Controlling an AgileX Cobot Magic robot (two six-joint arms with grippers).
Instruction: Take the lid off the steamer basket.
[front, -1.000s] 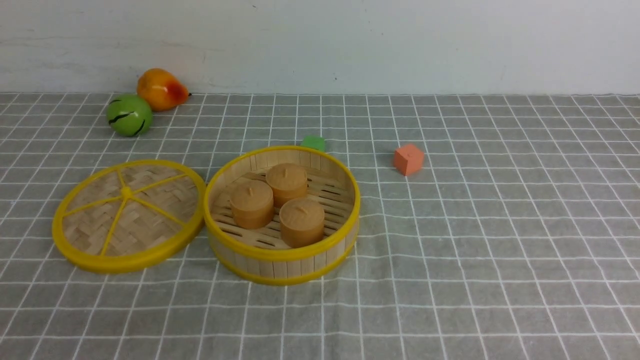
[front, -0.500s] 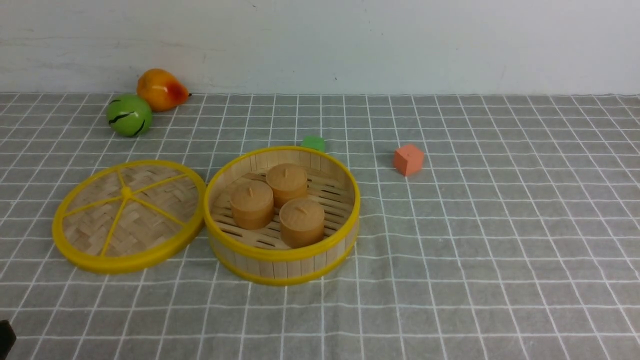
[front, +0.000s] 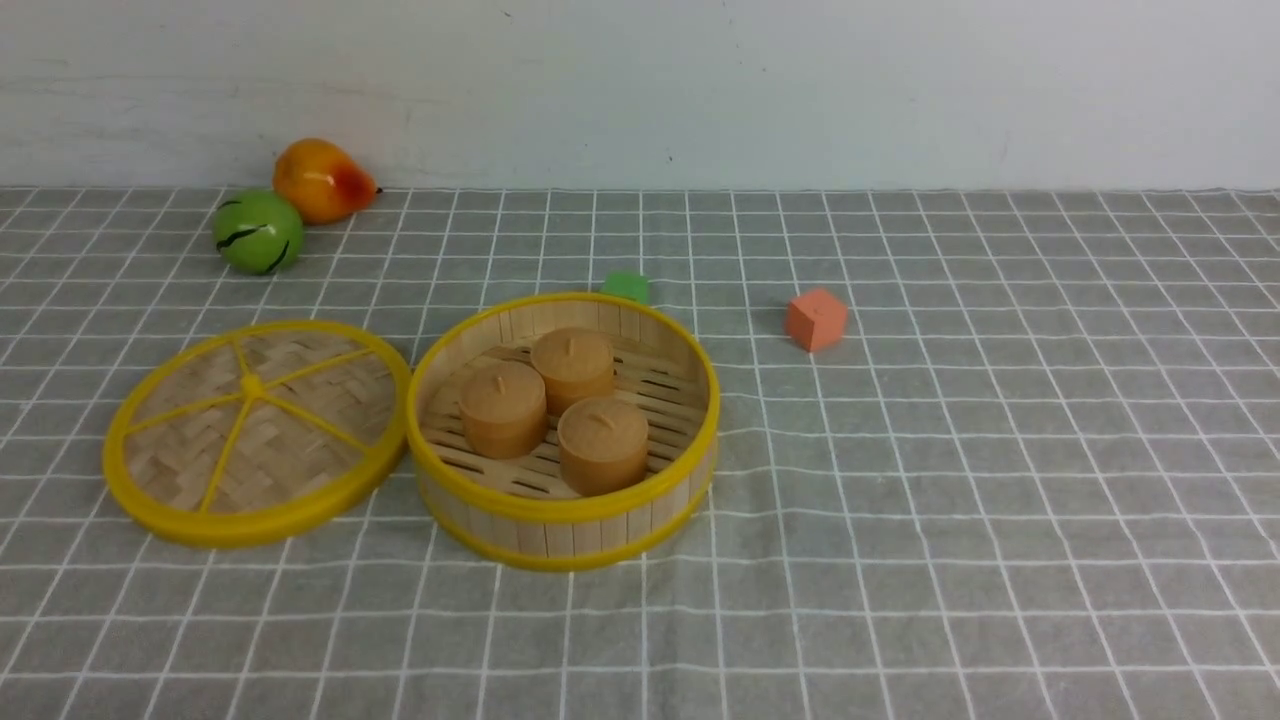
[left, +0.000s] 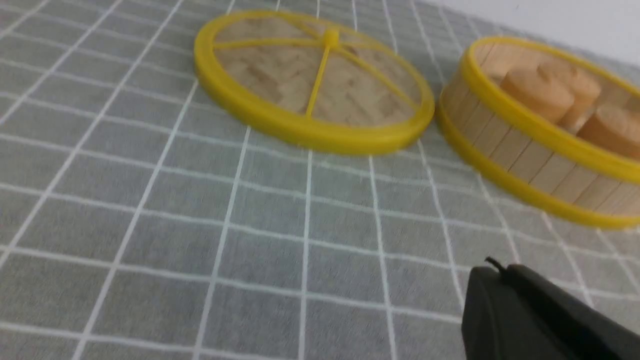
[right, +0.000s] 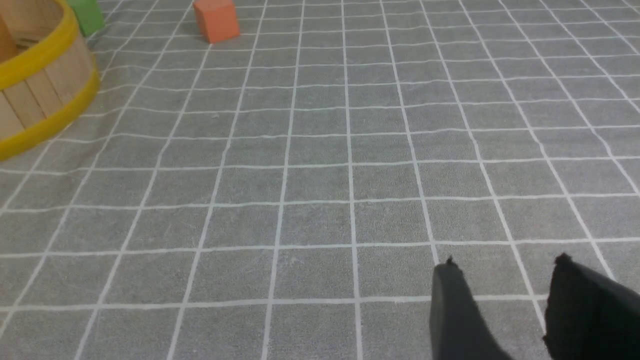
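Lid (front: 255, 432) flat on checked cloth (front: 950, 480), just beside uncovered steamer basket (front: 560, 535).

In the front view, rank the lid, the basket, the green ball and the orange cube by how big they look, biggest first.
1. The basket and the lid: nearly alike across, so not ranked against each other.
2. The green ball.
3. The orange cube.

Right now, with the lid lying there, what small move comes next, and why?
Probably just draw the left gripper back to rest. The lid lies flat on the cloth beside the basket, which stands open, and the jaws are shut on nothing, clear of both. The job looks done; no further grasp seems needed.
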